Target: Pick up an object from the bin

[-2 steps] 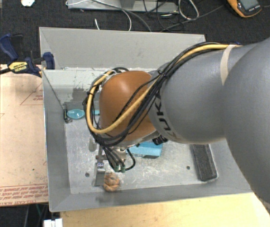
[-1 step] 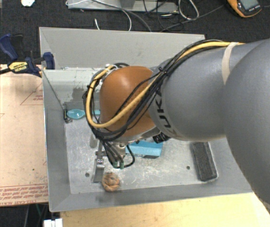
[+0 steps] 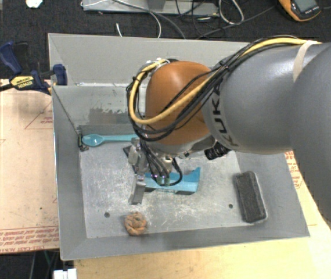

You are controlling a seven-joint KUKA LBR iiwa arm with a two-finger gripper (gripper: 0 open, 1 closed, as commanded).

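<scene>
My gripper (image 3: 137, 194) hangs low over the middle of the bin, under the orange dome of the wrist. A flat light-blue piece (image 3: 184, 182) lies on the bin floor right beside it, partly hidden by the gripper's body and cables. Whether the gripper touches that piece is hidden. A brown, rough, round lump (image 3: 135, 224) lies just in front of the gripper, near the bin's front wall. A light-blue plastic spoon (image 3: 103, 138) lies to the back left, its handle running under the wrist.
A dark grey oblong block (image 3: 250, 197) lies on the right side of the bin floor. The big grey arm and its cables cover the bin's back right part.
</scene>
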